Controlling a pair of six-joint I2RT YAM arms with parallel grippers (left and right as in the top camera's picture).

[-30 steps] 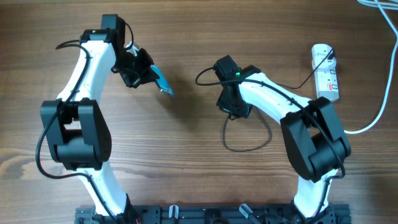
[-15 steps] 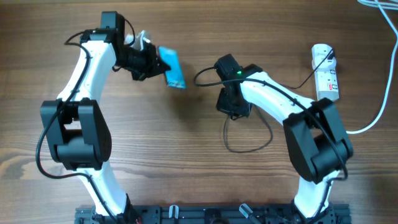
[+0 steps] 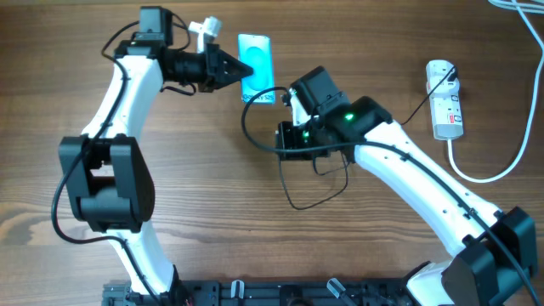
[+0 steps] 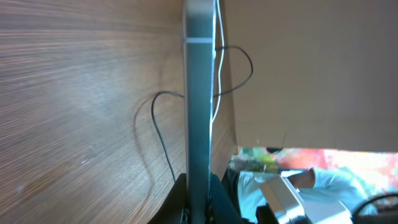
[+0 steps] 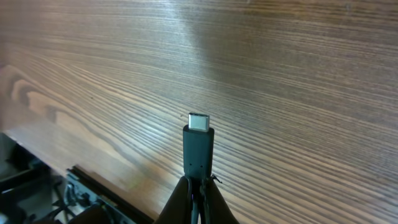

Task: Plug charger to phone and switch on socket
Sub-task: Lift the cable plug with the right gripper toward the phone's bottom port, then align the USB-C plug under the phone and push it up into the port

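My left gripper (image 3: 236,70) is shut on the phone (image 3: 257,66) and holds it off the table at the far middle, teal screen facing up. In the left wrist view the phone (image 4: 198,93) stands edge-on between the closed fingers (image 4: 186,202). My right gripper (image 3: 289,138) sits just below and right of the phone and is shut on the charger, whose thin black cable (image 3: 316,183) loops on the table. In the right wrist view the black connector (image 5: 199,146) sticks straight out of the gripper (image 5: 198,193), metal tip bare. The socket (image 3: 445,100) lies at the far right.
A thick white cord (image 3: 510,161) curves from the socket toward the right edge. The thin black cable also runs from my right arm up to the socket (image 3: 425,106). Bare wood tabletop (image 3: 212,187) lies between the arms.
My left gripper has swung the phone right and toward the far side, turning its screen up. My right arm has stretched left with the connector, dragging the cable loop along.
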